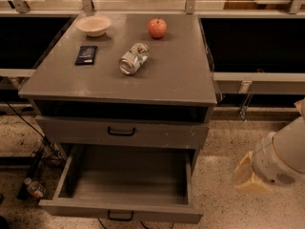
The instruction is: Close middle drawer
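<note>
The middle drawer (121,213) is pulled out wide at the bottom of the view. Its grey inside (126,175) is empty, and its small black bar handle (119,216) shows at the front's centre. Above it the narrower grey drawer front (121,133) with a black handle is shut. My white arm with its beige gripper (247,174) shows at the lower right, to the right of the open drawer and apart from it. My gripper itself is shut.
On the grey cabinet top (176,75) lie a white bowl (94,25), a red apple (157,27), a crushed can (133,58) on its side and a black packet (86,54). Speckled floor surrounds the cabinet. Cables and a small bottle (34,189) lie at the lower left.
</note>
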`<state>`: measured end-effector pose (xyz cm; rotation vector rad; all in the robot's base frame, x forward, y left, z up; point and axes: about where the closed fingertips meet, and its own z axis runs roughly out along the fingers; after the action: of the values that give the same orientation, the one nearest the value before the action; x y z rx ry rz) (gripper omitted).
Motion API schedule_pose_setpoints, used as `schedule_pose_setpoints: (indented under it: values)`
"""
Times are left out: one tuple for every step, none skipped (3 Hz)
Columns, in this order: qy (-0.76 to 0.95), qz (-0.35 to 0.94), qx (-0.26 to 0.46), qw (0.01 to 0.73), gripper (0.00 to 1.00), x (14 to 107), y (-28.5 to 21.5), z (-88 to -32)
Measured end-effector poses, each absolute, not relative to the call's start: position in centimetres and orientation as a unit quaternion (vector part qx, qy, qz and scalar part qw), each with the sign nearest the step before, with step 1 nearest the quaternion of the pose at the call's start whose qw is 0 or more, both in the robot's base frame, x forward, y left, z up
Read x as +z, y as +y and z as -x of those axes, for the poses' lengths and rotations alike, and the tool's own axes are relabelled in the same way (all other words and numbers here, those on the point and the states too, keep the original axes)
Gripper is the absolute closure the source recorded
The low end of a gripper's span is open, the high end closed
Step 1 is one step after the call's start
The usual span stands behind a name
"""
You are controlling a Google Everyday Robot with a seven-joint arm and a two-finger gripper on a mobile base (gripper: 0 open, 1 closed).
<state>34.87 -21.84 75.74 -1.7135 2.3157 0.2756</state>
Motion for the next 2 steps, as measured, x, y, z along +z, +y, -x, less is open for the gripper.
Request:
schedule_pose_setpoints:
  values:
    - [0.771,0.618,0.104,0.112,1.00,74.40,-21.26,-32.00]
    - [0.771,0.618,0.104,0.112,1.00,74.40,-21.26,-32.00]
